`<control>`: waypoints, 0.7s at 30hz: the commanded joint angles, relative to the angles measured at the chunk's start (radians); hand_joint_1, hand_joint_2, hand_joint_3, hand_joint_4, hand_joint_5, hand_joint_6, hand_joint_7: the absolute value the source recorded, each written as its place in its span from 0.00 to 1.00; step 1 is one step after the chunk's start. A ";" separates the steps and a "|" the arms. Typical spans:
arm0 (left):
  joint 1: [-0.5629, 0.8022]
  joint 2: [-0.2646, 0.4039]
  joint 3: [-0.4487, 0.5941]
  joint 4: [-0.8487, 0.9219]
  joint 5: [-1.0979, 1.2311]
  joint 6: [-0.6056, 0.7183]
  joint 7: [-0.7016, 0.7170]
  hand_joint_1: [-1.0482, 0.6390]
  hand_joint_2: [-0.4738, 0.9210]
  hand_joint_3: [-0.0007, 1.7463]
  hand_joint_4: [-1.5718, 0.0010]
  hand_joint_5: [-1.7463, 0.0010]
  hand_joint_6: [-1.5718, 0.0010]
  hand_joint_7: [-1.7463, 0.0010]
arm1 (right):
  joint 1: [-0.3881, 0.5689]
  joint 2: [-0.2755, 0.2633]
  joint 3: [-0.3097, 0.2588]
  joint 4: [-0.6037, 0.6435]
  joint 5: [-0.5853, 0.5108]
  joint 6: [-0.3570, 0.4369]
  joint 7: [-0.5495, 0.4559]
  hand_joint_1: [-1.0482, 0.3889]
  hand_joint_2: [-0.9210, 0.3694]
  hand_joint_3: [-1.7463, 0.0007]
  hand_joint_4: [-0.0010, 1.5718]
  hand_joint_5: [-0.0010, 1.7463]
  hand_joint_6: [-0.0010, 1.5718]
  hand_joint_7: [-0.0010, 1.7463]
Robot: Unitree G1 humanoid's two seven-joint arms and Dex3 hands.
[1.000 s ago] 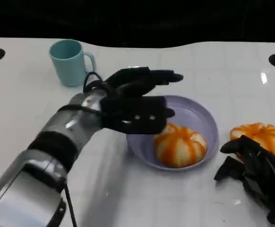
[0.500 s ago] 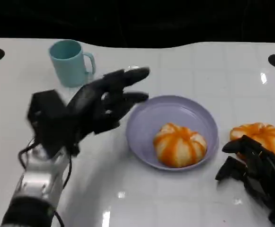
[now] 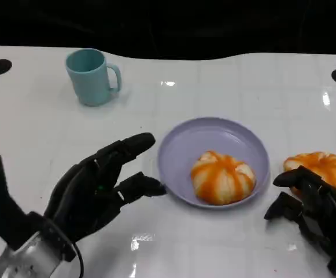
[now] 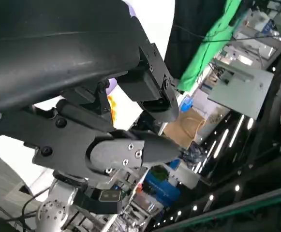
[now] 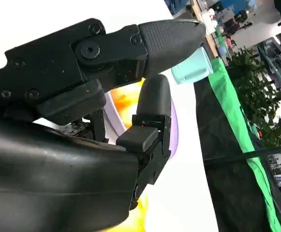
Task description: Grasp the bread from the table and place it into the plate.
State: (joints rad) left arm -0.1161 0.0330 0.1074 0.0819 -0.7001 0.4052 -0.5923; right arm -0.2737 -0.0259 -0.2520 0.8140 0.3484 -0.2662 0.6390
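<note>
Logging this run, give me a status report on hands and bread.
Left hand open, beside the plate. Right hand open, next to the bread on the table, not gripping. One bread in the plate. Cup far back, nothing in the way.

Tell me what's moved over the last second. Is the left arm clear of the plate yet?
The left hand has pulled back from over the plate toward the robot; it now sits beside the rim, open and holding nothing. Unmoved: the bread in the plate, the second bread on the table, the mug and the right hand.
</note>
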 commanded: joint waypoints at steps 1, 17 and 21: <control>0.042 0.000 0.020 -0.050 -0.016 0.036 0.032 0.29 1.00 0.27 0.64 0.09 0.62 0.47 | 0.016 -0.007 -0.004 -0.007 0.009 0.019 -0.001 0.35 0.00 0.89 0.43 0.88 0.40 0.69; 0.226 -0.046 0.014 -0.073 0.024 -0.017 0.032 0.31 1.00 0.21 0.47 0.00 0.63 0.00 | 0.045 -0.003 -0.003 -0.057 0.011 0.049 -0.001 0.35 0.00 0.89 0.43 0.87 0.41 0.68; 0.229 -0.042 0.018 -0.066 0.020 -0.009 0.025 0.31 1.00 0.20 0.48 0.00 0.63 0.00 | 0.053 -0.003 0.001 -0.076 0.006 0.055 -0.006 0.36 0.00 0.88 0.42 0.87 0.41 0.68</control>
State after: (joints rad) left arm 0.1012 -0.0187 0.1155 0.0146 -0.6766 0.3924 -0.5730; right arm -0.2360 -0.0181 -0.2542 0.7518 0.3531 -0.2226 0.6443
